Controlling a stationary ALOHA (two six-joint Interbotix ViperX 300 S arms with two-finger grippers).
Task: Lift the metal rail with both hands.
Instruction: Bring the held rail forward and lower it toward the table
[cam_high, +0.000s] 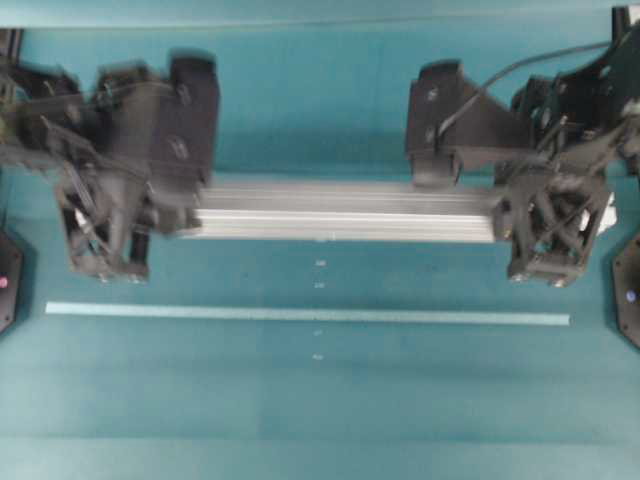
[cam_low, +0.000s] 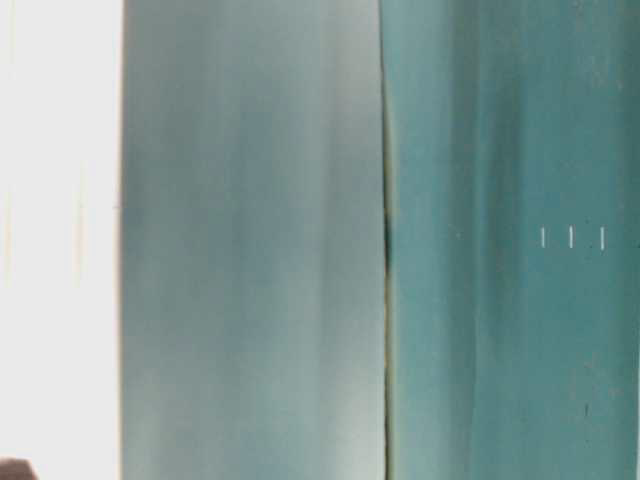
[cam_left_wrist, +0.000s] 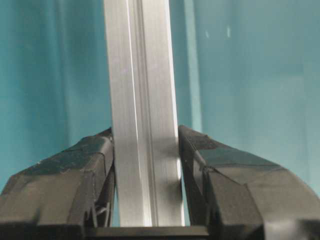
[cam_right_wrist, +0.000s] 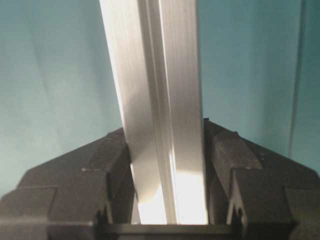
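Observation:
The metal rail (cam_high: 345, 210) is a long silver grooved bar that lies crosswise over the teal table. My left gripper (cam_high: 185, 210) is shut on its left end, and my right gripper (cam_high: 505, 213) is shut on its right end. In the left wrist view the rail (cam_left_wrist: 140, 75) runs straight away between the black fingers (cam_left_wrist: 200, 155) of the gripper (cam_left_wrist: 145, 135), which press on both sides. In the right wrist view the rail (cam_right_wrist: 155, 60) sits the same way in the gripper (cam_right_wrist: 165, 127). The rail looks held well above the table. The left arm is blurred.
A thin pale tape strip (cam_high: 300, 315) lies on the table in front of the rail and parallel to it. Small white marks (cam_high: 319, 285) dot the table's middle. Dark arm bases (cam_high: 628, 290) stand at both side edges. The table-level view shows only blurred bands and table marks (cam_low: 570, 238).

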